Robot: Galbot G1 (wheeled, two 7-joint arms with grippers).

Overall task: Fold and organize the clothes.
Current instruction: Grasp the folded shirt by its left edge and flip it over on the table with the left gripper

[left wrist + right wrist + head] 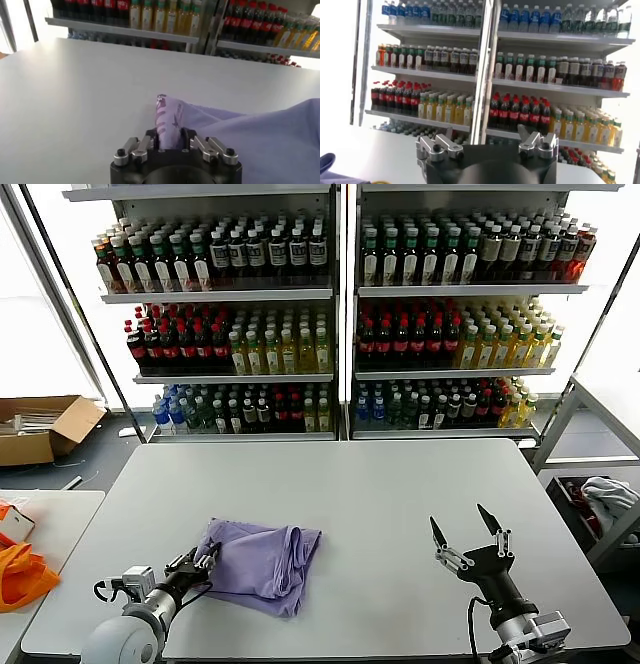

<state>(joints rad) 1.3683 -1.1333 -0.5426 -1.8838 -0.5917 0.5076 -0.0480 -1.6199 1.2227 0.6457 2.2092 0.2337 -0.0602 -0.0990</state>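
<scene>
The lavender-purple soft knit T-shirt (259, 562) lies on the near left part of the pale grey table (400, 494), already gathered into a compact, roughly folded bundle with several layers showing along its right edge. By that shape the folding seems well under way but not finished: the outline is uneven, the near corner trails toward the table's front edge, and nothing shows the bundle squared off or moved to a final place.

The left gripper (197, 565) is low at the bundle's left edge. In the left wrist view its fingers are closing on a raised fold of the T-shirt (172, 127), with a bit of the dark purple-and-white print visible on the cloth, which stands up between the jaws. What is probably left is at least 1 more fold or a tidy-up pull from this corner, then the placing.

The right gripper (470, 536) hovers above bare table well to the right of the shirt, jaws spread wide and holding nothing.

Hard to tell: the sleeves, the neck and most of the printed graphic are folded out of sight, so how many folds are in cannot be counted. The right wrist view faces the bottle shelves (520, 75) and catches only a sliver of purple at its edge. An orange fabric (20, 574) on the white side table (55, 509) is cut off by the frame.
</scene>
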